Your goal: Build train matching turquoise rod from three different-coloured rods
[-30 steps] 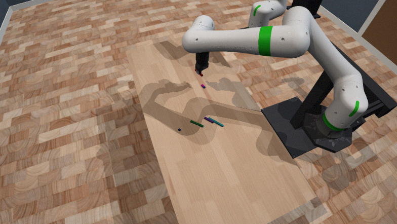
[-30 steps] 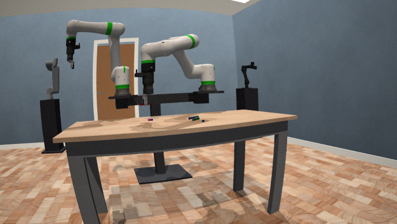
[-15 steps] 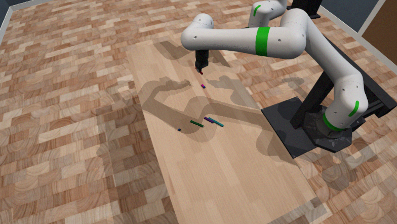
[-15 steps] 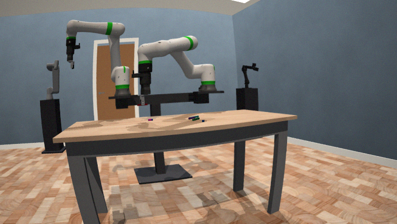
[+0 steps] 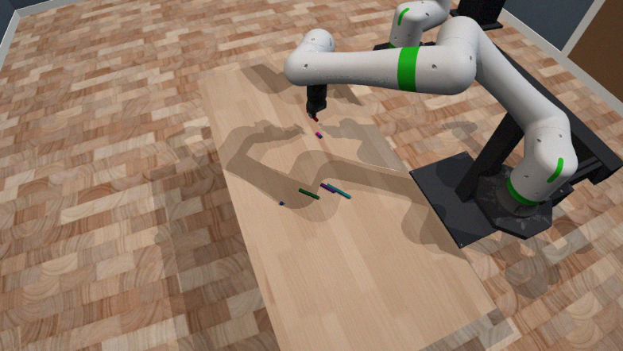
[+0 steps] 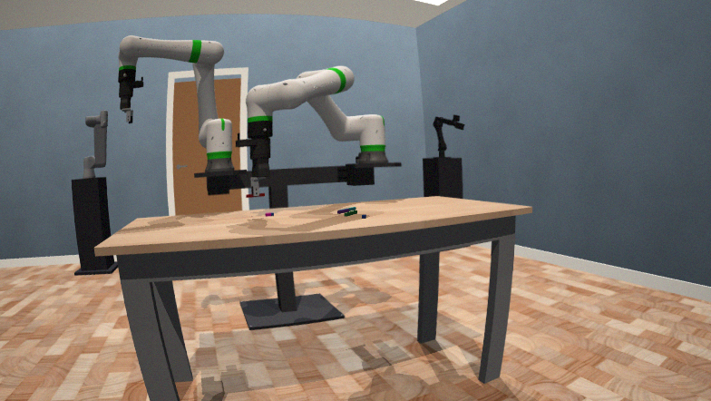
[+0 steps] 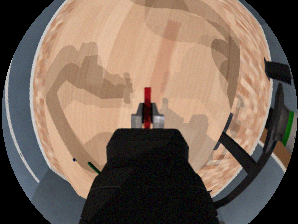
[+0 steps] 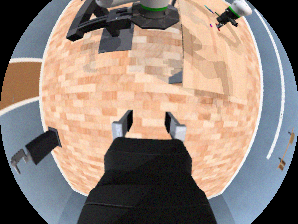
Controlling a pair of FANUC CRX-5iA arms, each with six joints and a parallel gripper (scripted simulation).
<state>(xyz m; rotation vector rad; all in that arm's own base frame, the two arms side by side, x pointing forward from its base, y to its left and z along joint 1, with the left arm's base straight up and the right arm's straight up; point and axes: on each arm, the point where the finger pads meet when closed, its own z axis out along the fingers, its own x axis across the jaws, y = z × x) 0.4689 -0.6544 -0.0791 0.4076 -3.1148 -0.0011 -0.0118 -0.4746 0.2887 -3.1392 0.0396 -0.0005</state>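
Left gripper (image 5: 311, 114) (image 6: 255, 191) (image 7: 147, 118) (image 8: 220, 26) is clenched on the red rod (image 5: 315, 118) (image 6: 261, 195) (image 7: 147, 94) (image 8: 218, 29), gripped off the counter (image 5: 349, 270) (image 6: 224, 229) (image 7: 115, 30) (image 8: 200, 75). Magenta rod (image 5: 318, 134) (image 6: 267, 214) (image 8: 211, 25) lies below it and just beside in plan, down and slightly right in the top view, with a blue rod (image 5: 320, 136) (image 6: 272, 214) at its far end, touching or nearly.

Pair's long axis runs upper left to lower right in top view; red looks roughly parallel. 7+2+1 makes ten, so I judge the next move is: line red up on that axis, lower it flat to magenta's free end. Risk: nudging the short pair or landing skewed.

Left arm is nearer. Right gripper (image 6: 130, 117) (image 8: 149, 120) is released, well away.

Further out: green rod (image 5: 308, 194) (image 6: 351, 213) (image 7: 93, 167), purple rod (image 5: 327, 188) (image 6: 343, 210) beside turquoise rod (image 5: 339, 191) (image 6: 352, 209), and a spare blue rod (image 5: 281, 202) (image 6: 364, 216) (image 7: 74, 159). No brands or writing I can read.

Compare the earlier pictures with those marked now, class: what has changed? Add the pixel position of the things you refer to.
The left gripper (image 5: 311, 114) (image 6: 255, 193) (image 7: 147, 109) has come down nearer the table, carrying the red rod (image 5: 315, 118) (image 6: 248, 195) (image 7: 147, 95), after shifting slightly leftward in the exterior view. Nothing was newly grasped or released. The right gripper (image 6: 130, 119) (image 8: 148, 117) and the rods on the table stayed put.
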